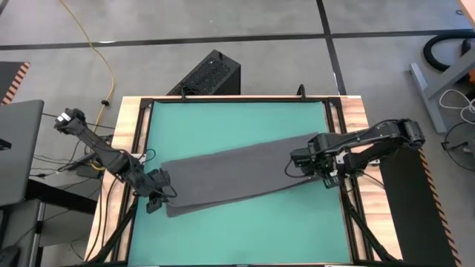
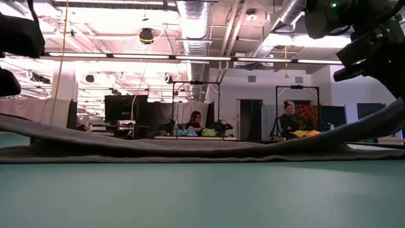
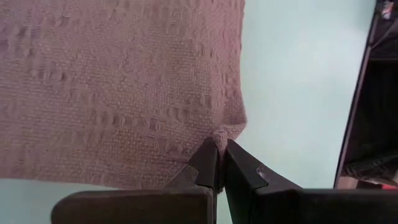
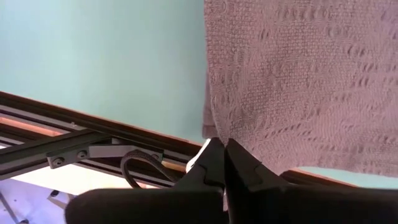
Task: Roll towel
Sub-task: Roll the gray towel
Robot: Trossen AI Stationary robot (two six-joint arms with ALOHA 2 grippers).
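At the left of the overhead frame you have the left gripper (image 1: pixel 165 185) at the towel's (image 1: pixel 245 175) lower-left end; its own wrist camera shows the fingers (image 3: pixel 207 163) pressed together on a pinch of the cloth's corner, though their tips are hard to pick out from above against the dark fabric. The towel lies as a long dark grey strip running diagonally across the middle of the green mat (image 1: pixel 223 119), low at the left and higher at the right, and it looks doubled, with a second edge peeking out along its lower side. No tag is visible in any view. In the table-level view it is a thin dark band across the frame, rising at the far right. At the right of the overhead frame the right gripper (image 1: pixel 323 169) sits over the towel's upper-right end, fingers (image 4: pixel 214 158) closed together on the cloth's edge.
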